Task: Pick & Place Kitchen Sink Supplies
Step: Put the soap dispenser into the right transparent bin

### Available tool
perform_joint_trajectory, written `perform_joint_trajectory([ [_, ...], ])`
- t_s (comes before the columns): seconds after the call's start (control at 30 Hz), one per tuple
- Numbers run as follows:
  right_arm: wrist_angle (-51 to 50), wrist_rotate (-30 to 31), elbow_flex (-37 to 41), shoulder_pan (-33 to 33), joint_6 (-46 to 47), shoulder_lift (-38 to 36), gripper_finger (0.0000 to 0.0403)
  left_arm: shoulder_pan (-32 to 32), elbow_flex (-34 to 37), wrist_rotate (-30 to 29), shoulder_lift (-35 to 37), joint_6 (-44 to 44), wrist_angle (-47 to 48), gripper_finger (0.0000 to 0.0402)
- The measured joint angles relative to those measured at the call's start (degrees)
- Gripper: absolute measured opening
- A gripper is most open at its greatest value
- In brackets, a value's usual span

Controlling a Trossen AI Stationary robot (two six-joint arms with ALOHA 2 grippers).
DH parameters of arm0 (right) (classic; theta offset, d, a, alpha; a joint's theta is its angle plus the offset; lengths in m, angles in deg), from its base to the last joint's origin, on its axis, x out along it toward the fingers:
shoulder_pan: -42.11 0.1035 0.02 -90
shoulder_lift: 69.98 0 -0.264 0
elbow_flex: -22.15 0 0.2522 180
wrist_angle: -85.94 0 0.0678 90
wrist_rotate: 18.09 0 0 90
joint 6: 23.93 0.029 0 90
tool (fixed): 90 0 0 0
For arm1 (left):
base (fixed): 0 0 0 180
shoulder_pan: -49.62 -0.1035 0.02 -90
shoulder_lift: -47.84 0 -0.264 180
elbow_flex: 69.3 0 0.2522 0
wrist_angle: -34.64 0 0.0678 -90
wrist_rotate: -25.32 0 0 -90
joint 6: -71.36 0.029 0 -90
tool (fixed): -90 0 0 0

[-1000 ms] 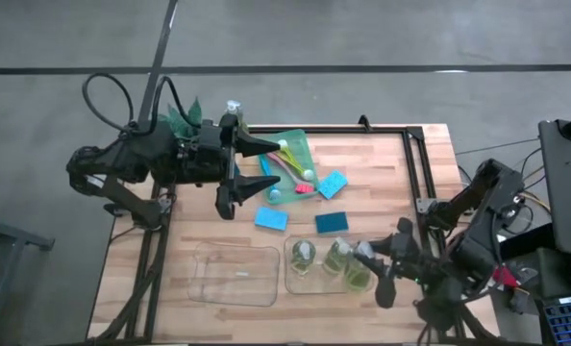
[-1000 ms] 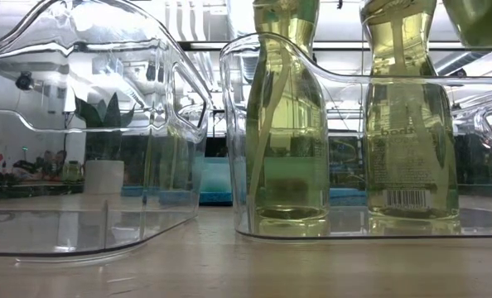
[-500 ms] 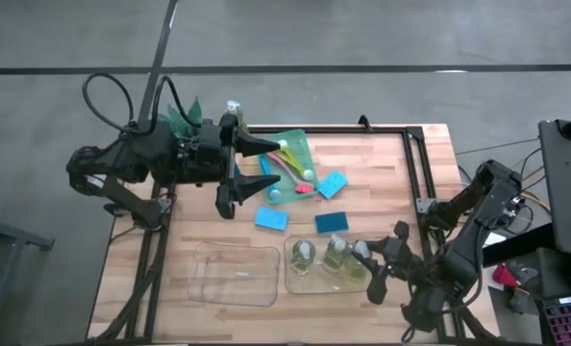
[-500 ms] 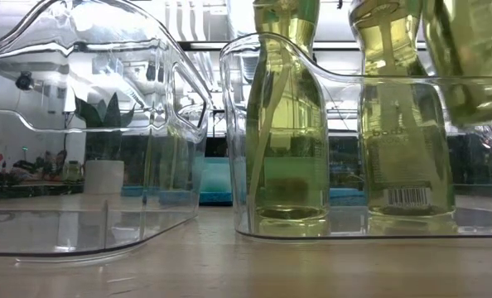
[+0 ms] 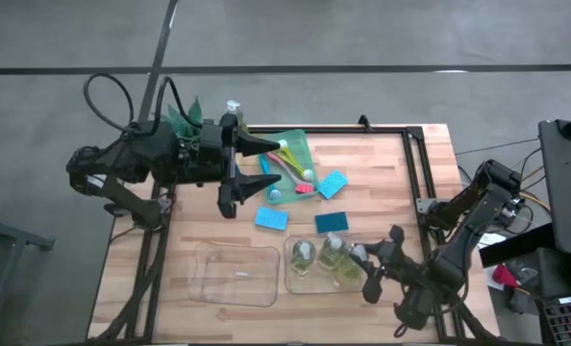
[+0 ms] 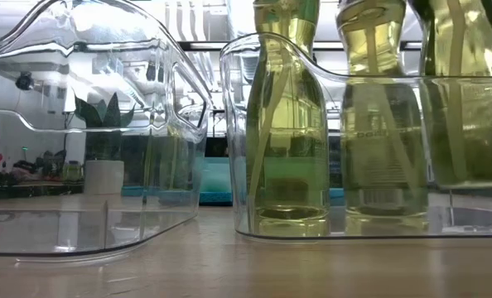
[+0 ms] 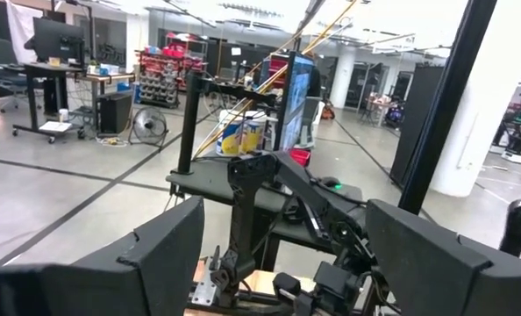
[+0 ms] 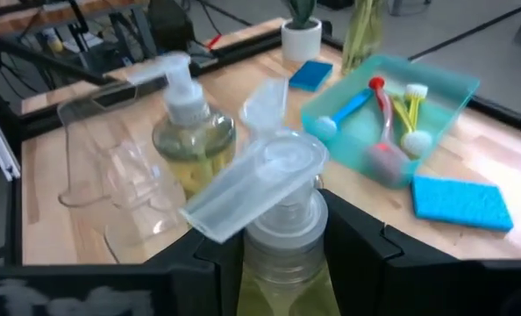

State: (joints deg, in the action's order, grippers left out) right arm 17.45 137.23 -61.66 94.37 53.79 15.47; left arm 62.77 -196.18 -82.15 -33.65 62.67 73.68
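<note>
My right gripper (image 5: 359,267) is shut on a clear bottle (image 8: 282,254) of yellow-green liquid with a pump top. It holds the bottle inside the right clear bin (image 5: 316,285) at the table's near edge. Two more bottles (image 5: 303,255) (image 5: 334,252) stand upright on that bin's floor. The held bottle (image 6: 470,108) is at the bin's right end. The green tray (image 5: 300,146) holds the brushes (image 8: 383,110). Three blue sponges (image 5: 334,183) (image 5: 271,218) (image 5: 331,222) lie flat on the table. My left gripper (image 5: 252,171) hangs open above the far left, holding nothing. My right gripper pinches the bottle's neck (image 8: 282,230) just under the pump collar, one dark finger (image 8: 366,250) on each side. The fingers come slanting down from the table's near right side. The bottle hangs roughly upright below them, its body inside the bin.
An empty clear bin (image 5: 235,274) stands left of the filled one. A potted plant (image 8: 300,26) and another bottle (image 5: 233,108) stand at the far left corner. A black frame (image 5: 415,159) runs along the table's far and right edges.
My right gripper has gone down and a little toward the table's left, still shut on the bottle. The bottle has sunk from above the bin's rim into the bin. The middle bottle in the bin has slid slightly left and turned.
</note>
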Motion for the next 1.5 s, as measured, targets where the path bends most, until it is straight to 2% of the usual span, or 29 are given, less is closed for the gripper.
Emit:
perform_joint_trajectory([
  [0.43, 8.25, -6.53, 4.57, -0.01, -1.06, -0.04, 0.0153, -0.02, 0.00, -0.69, 0.00, -0.10, 0.71, 0.0306],
  [0.57, 7.93, -8.65, 2.06, -0.01, -3.51, -0.20, 0.0169, -0.02, 0.00, -0.69, 0.00, -0.09, 1.43, 0.0306],
  [0.8, 4.56, -9.01, -4.87, -0.06, -9.10, -0.68, 0.0196, -0.02, 0.00, -0.69, 0.00, -0.09, 1.50, 0.0306],
  [0.93, 1.93, -6.28, -10.23, -0.18, -9.60, -1.44, 0.0198, -0.02, 0.00, -2.43, 0.00, -0.08, 1.77, 0.0305],
  [1.07, 1.37, -1.89, -16.52, -0.41, -14.88, -2.60, 0.0196, -0.02, 0.00, -2.61, 0.00, -0.04, 2.74, 0.0305],
  [1.3, 1.52, 15.11, -29.27, -0.83, -28.93, -3.71, 0.0194, -0.02, 0.00, -4.57, 0.00, 0.74, 7.77, 0.0305],
  [1.4, 1.56, 18.10, -34.13, -2.24, -34.53, -3.85, 0.0191, -0.02, 0.00, -9.29, 0.00, 1.07, 13.42, 0.0305],
  [1.5, 1.48, 18.42, -36.99, -4.49, -37.68, -3.80, 0.0192, -0.58, 0.00, -18.64, 0.00, -3.28, 20.20, 0.0305],
])
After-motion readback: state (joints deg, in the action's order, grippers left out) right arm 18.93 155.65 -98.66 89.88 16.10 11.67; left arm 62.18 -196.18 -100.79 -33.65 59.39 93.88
